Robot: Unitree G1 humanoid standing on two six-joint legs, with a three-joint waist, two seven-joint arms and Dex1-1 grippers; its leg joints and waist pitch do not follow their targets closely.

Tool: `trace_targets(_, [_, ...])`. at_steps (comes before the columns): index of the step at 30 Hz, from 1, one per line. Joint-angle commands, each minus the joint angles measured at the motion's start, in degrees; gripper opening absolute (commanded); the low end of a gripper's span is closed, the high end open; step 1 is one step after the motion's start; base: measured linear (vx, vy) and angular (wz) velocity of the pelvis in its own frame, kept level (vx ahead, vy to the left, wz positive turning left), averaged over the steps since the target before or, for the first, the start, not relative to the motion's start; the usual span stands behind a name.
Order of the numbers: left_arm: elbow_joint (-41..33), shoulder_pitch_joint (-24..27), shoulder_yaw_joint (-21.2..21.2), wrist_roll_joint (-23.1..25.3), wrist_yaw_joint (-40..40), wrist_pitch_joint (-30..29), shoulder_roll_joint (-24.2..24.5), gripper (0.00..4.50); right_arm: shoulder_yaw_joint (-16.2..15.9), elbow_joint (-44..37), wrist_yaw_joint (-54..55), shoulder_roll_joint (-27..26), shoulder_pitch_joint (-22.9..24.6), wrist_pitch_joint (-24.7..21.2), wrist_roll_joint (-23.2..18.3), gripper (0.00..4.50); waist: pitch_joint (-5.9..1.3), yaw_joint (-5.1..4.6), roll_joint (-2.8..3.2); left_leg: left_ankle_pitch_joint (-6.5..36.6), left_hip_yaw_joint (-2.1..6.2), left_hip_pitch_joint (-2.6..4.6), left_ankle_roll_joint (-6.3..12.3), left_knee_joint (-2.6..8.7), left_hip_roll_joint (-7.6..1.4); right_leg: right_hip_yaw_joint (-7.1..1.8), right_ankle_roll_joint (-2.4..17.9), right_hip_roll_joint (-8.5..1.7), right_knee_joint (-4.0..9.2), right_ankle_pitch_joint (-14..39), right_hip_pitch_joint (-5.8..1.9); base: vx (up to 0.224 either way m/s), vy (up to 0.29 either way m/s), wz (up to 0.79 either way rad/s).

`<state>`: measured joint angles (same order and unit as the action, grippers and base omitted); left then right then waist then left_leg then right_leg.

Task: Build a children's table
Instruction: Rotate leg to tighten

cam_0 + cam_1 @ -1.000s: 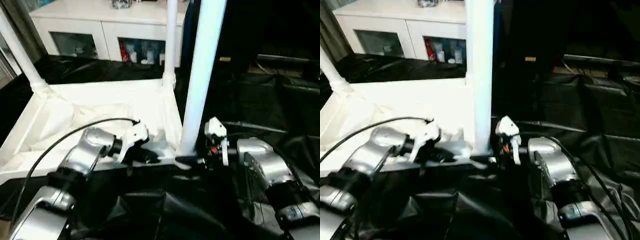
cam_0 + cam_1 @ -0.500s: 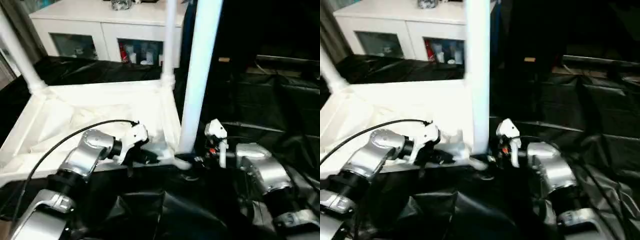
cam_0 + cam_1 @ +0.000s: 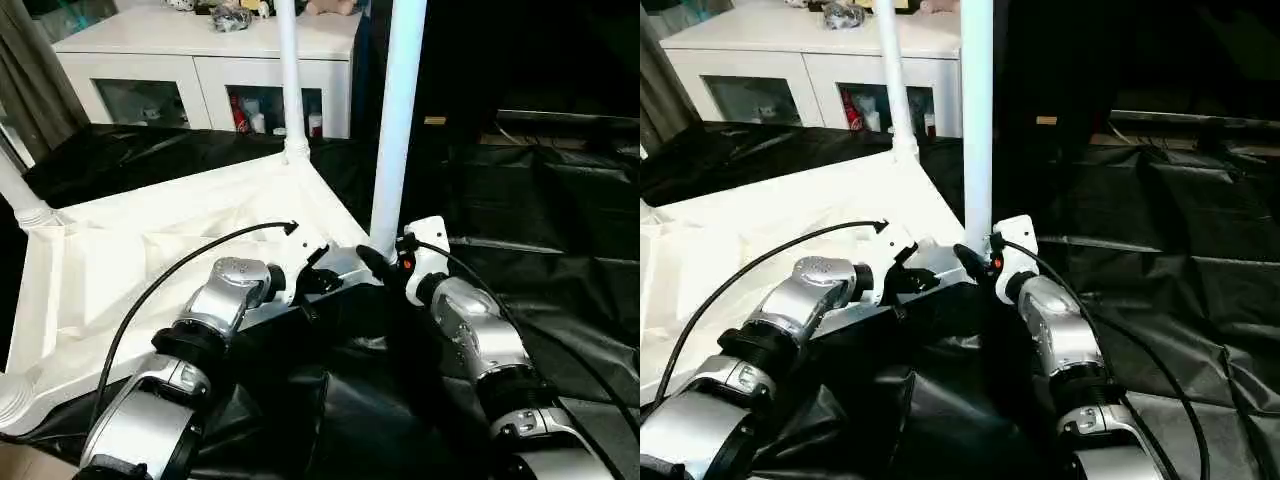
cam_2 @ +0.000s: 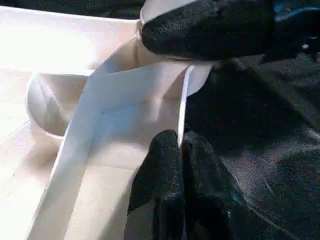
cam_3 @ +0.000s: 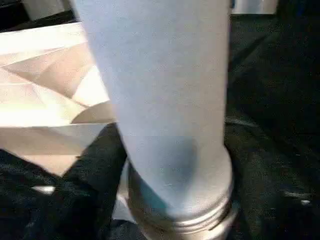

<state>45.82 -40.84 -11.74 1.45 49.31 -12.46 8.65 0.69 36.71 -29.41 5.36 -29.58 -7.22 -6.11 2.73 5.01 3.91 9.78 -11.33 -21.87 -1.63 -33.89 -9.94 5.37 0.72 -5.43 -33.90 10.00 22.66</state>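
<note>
The children's table point(image 3: 150, 260) lies upside down on black sheeting point(image 3: 520, 220), no writing legible. Left gripper point(image 4: 181, 145), fingers pressed together, touches its rim. Right gripper point(image 3: 378, 262) straddles the nearest leg's point(image 3: 395, 120) base; grip unclear. Leg tops are cut off.

- upturned white plastic children's table point(image 3: 150, 250), smooth, faintly glossy;
- crinkled black sheeting point(image 3: 560, 230) beneath, probably plastic, shiny;
- brushed silver metal forearms point(image 3: 480, 335);
- black fingers point(image 4: 165, 185), matt, slightly grainy
</note>
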Motion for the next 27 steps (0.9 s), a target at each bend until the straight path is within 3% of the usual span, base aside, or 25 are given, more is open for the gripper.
trace_targets(1, [-1.3,-3.6,0.6,-1.0,-3.9,1.2,-3.4,0.00,-8.4,-1.3,-11.2,-5.9,0.6,-1.2,-1.3,3.51,-3.30,-0.15,-0.49,21.6,2.34,1.44,0.44,4.73,-3.30,-2.80,8.0,-4.32,5.67,24.7,-1.80,0.000,0.000,0.00])
trace_targets(2, [-1.4,-3.6,0.5,-1.0,-3.4,1.2,-3.2,0.00,-8.5,-1.4,-11.6,-5.6,0.7,-1.1,-1.2,3.66,-3.28,-0.15,-0.47,21.7,2.31,1.45,0.43,4.73,-3.30,-2.80,8.1,-4.33,5.65,24.5,-1.77,0.000,0.000,0.00])
trace_targets(3, [-3.0,-2.5,-1.1,-1.2,2.8,1.8,-1.1,0.00,-9.4,-2.5,-17.1,-2.2,0.6,-0.3,-1.8,3.66,-3.33,0.01,-1.44,21.4,2.28,1.38,0.94,4.70,-3.26,-2.73,8.2,-4.43,5.65,24.8,-2.00,0.000,0.000,0.00])
trace_targets(5, [-4.7,-1.5,-2.4,-1.4,7.3,1.9,0.8,0.00,-9.8,-3.5,-21.8,0.7,0.6,0.1,-2.6,3.66,-3.65,0.77,-1.09,18.8,2.21,1.08,1.99,4.48,-3.55,-2.91,8.4,-4.62,5.10,22.7,-2.27,0.000,0.000,0.00])
trace_targets(7, [-7.6,0.0,-3.2,-2.2,12.0,1.7,3.2,0.00,-10.2,-4.7,-28.4,4.7,0.7,-0.5,-3.9,3.66,-3.80,0.83,-1.42,15.2,2.07,0.52,3.08,4.39,-3.80,-2.85,10.5,-4.42,4.11,16.1,-2.57,0.000,0.000,0.00])
trace_targets(12, [-12.8,2.7,-5.4,-2.8,22.6,2.2,9.5,0.00,-10.6,-6.4,-40.1,12.3,0.6,-2.2,-5.1,3.66,-4.28,1.47,-1.35,9.2,1.59,0.39,5.97,3.37,-3.72,-2.89,13.8,-4.25,2.87,7.8,-2.50,0.032,-0.010,0.00])
trace_targets(13, [-13.8,3.3,-6.2,-2.8,25.5,2.6,11.1,0.00,-10.3,-6.0,-41.9,13.4,0.4,-2.3,-4.9,3.66,-4.49,1.89,-0.98,8.1,1.64,0.59,6.37,3.18,-3.82,-2.83,14.5,-4.22,2.55,5.5,-2.36,0.000,0.000,0.00])
trace_targets(14, [-14.5,3.8,-6.6,-3.0,27.1,2.6,12.0,0.00,-10.2,-5.7,-42.6,13.9,0.2,-2.3,-4.7,3.66,-4.42,1.76,-1.21,7.7,1.50,0.44,6.85,3.15,-3.78,-2.86,14.9,-4.10,2.48,4.4,-2.41,0.000,0.000,0.00])
trace_targets(15, [-15.0,4.1,-6.8,-3.1,28.2,2.6,12.5,0.00,-10.2,-5.6,-43.0,14.2,0.2,-2.2,-4.5,3.66,-4.37,2.00,-0.82,7.8,1.42,0.65,6.90,3.12,-3.83,-2.83,15.4,-3.97,2.41,3.7,-2.13,0.000,0.000,0.00])
trace_targets(18, [-16.8,4.9,-7.3,-3.0,29.8,2.7,14.0,0.00,-10.3,-5.2,-43.7,14.7,0.0,-1.4,-4.0,3.66,-4.31,2.60,-0.71,9.2,1.49,0.93,5.89,3.30,-4.09,-2.83,15.5,-3.90,2.42,4.8,-1.97,0.000,0.000,0.00])
trace_targets(19, [-17.1,5.1,-7.4,-2.8,29.9,2.4,14.3,0.00,-10.5,-5.1,-43.8,14.6,0.0,-1.1,-4.1,3.66,-4.22,2.90,-1.09,10.6,1.44,1.14,4.97,3.44,-4.17,-2.89,15.2,-4.00,2.64,6.6,-1.90,0.000,0.000,0.00])
trace_targets(20, [-17.0,5.2,-7.4,-2.5,29.7,2.6,14.4,0.00,-10.8,-5.1,-43.9,14.5,0.1,-1.0,-4.1,3.66,-4.13,3.00,-1.00,11.2,1.48,1.16,4.52,3.46,-4.16,-2.95,15.1,-4.09,2.68,7.6,-1.88,0.000,0.000,0.00])
trace_targets(24, [-17.4,5.4,-7.5,-2.6,29.4,2.3,14.7,0.00,-11.8,-5.6,-45.0,14.4,0.6,-1.5,-4.2,3.52,-3.85,2.85,-0.86,15.1,1.64,1.17,1.84,3.99,-4.12,-3.08,13.3,-4.23,3.23,13.5,-1.98,0.000,0.000,0.00])
trace_targets(27, [-17.3,5.4,-7.2,-2.7,28.8,2.2,14.3,0.00,-11.6,-5.9,-45.3,14.1,0.9,-2.2,-4.7,3.39,-3.89,2.79,-0.99,14.8,1.64,1.07,1.71,3.94,-4.01,-3.14,12.8,-4.27,3.35,13.8,-2.04,0.000,0.000,0.00])
